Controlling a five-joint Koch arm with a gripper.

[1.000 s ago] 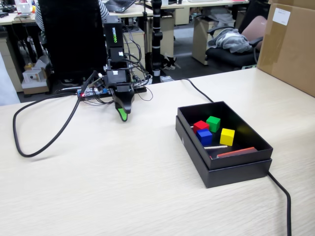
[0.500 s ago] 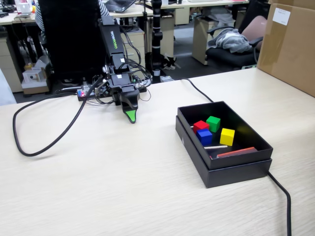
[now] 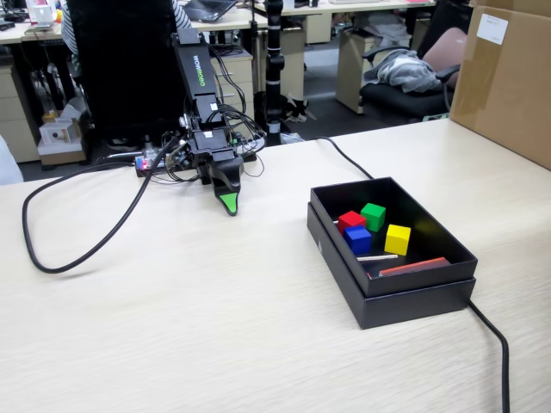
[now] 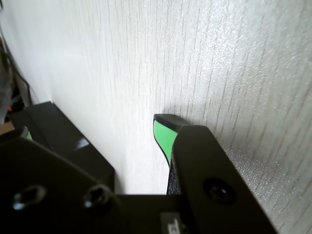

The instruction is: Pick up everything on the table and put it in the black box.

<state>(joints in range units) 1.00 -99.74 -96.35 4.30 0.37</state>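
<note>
Black gripper with green-tipped jaws [image 3: 228, 203] was seen low over the pale beige wood-grain table [image 3: 172, 327], nothing held; jaw gap could not be told. Red cube [image 3: 351, 221], blue cube [image 3: 358, 239], green cube [image 3: 373, 216], yellow cube [image 3: 398, 238] were seen inside the matte black cardboard box [image 3: 405, 303], right of the gripper.

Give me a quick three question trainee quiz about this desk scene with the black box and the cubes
1. True or false: all four cubes lie inside the black box.
2. Which cube sits nearest the box's right wall in the fixed view? A red, B blue, C yellow, D green.
3. Fill in: the hand holds ____.

Key:
1. True: red cube, green cube, blue cube and yellow cube are all inside.
2. C.
3. Nothing.
</note>
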